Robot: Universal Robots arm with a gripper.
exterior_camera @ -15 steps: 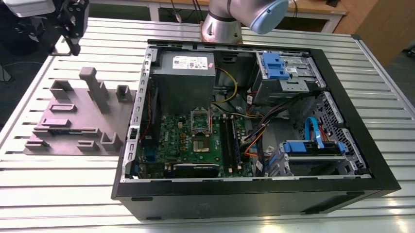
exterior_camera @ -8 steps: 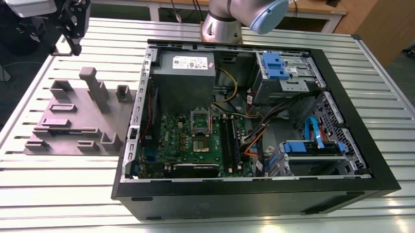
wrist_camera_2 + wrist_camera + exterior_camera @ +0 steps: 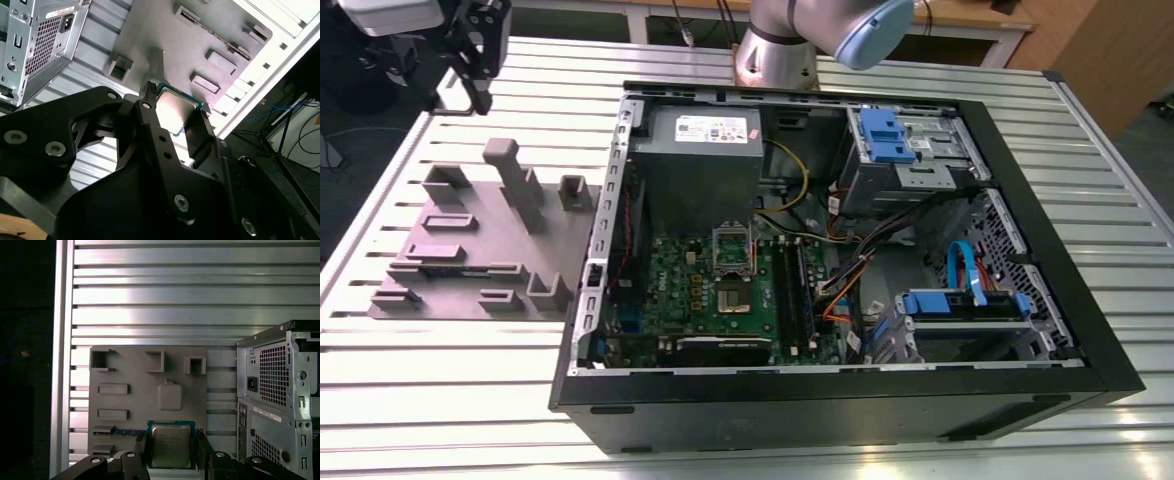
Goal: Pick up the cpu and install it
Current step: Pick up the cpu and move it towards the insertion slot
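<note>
In both wrist views the cpu, a small square chip with a silvery top and thin green edge, sits clamped between two black fingers. My gripper is shut on its two opposite sides and holds it in the air over the grey fixture plate. In the exterior view the gripper hangs above the table's far corner on that view's left, beyond the plate. The green motherboard lies inside the open computer case, its socket bare with the silver frame flipped up.
The grey plate carries raised blocks and posts. Inside the case are a power supply, blue drive bays, cables and memory slots. The case's rear panel stands close beside the gripper. The slatted metal table lies around everything.
</note>
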